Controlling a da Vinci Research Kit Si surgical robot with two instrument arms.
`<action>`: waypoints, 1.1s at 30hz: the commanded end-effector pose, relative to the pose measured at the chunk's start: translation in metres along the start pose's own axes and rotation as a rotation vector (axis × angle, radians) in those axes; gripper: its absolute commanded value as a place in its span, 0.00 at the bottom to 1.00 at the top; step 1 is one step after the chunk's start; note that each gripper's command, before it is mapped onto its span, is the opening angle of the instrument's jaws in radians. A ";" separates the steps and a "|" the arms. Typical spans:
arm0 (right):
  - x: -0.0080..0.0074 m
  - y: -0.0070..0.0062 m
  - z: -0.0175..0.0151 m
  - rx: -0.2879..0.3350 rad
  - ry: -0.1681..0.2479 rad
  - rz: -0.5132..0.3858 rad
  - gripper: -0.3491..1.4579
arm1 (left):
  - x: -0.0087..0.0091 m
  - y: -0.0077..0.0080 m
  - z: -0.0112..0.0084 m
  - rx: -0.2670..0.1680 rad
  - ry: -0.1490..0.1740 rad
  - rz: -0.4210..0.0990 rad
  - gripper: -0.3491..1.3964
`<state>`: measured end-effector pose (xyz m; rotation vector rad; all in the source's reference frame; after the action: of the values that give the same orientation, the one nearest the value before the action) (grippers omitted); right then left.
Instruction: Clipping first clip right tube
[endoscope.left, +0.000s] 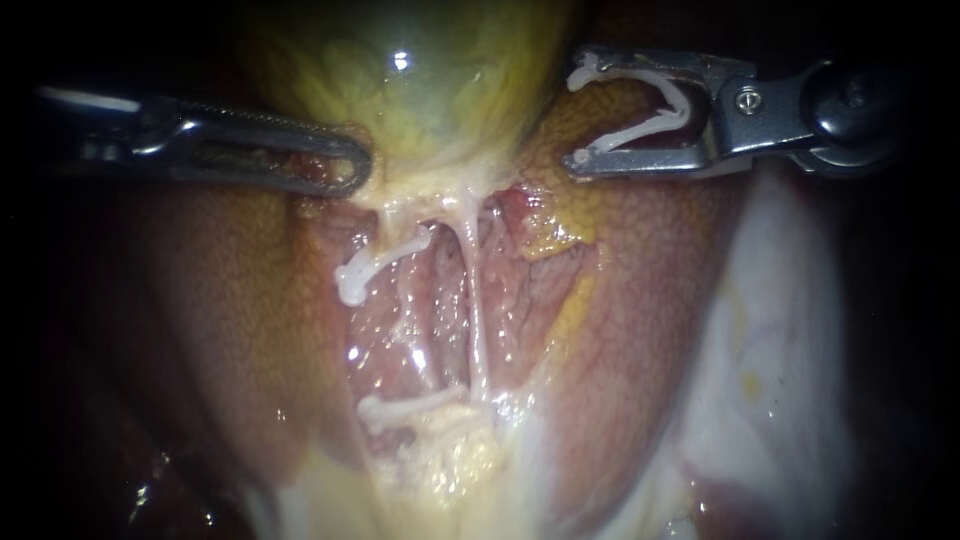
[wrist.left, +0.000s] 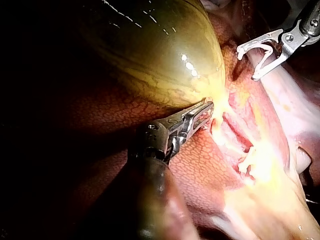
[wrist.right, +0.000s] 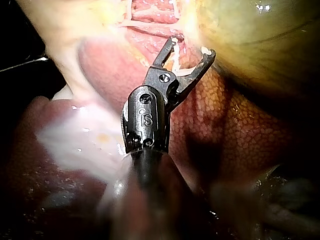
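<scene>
Two jaws of my right instrument (endoscope.left: 580, 115) stand wide apart, and a white clip (endoscope.left: 668, 118) sits open between them, touching both. They hang over the upper right of the liver (endoscope.left: 660, 300), well apart from the right tube (endoscope.left: 475, 320). That tube runs as a thin pale strand down the middle of the opened bed, from under the gallbladder (endoscope.left: 430, 90) to the yellow fat near the liver's lower edge. My left instrument (endoscope.left: 355, 168) has its jaws closed narrowly on the gallbladder at its neck, and the tube looks taut under that pull.

To place the clip well, I judge the jaws should come down and across until the tube lies deep in the clip's mouth and square to it. Both clip ends should show past the far side before closing. The neighbouring tube (endoscope.left: 412, 320) carries an upper clip (endoscope.left: 375, 265) and a lower clip (endoscope.left: 405, 405). The jaws should pass clear of both and take in only the one strand.

Nothing behind the right tube can be seen, so a catch of tissue there cannot be ruled out. The tube's lower end is lost in fat. In the right wrist view the tube cannot be picked out ahead of the jaw tips. How much tissue the left jaws hold is hard to tell.
</scene>
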<state>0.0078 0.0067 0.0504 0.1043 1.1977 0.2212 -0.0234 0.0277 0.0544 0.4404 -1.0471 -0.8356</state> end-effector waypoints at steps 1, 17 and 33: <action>0.0000 0.0000 0.0000 0.001 0.001 0.000 0.47 | 0.0000 0.0000 0.0000 0.000 0.000 0.000 0.00; 0.0000 -0.0001 0.0000 0.017 0.009 0.001 0.47 | -0.0040 -0.0002 -0.0055 -0.016 -0.010 -0.024 0.00; -0.0015 -0.0049 0.0031 0.180 0.040 0.334 0.47 | -0.0037 -0.0005 -0.0053 -0.021 -0.011 -0.024 0.00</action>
<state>0.0109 0.0013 0.0522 0.4834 1.2322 0.4262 -0.0198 0.0300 0.0495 0.4318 -1.0444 -0.8708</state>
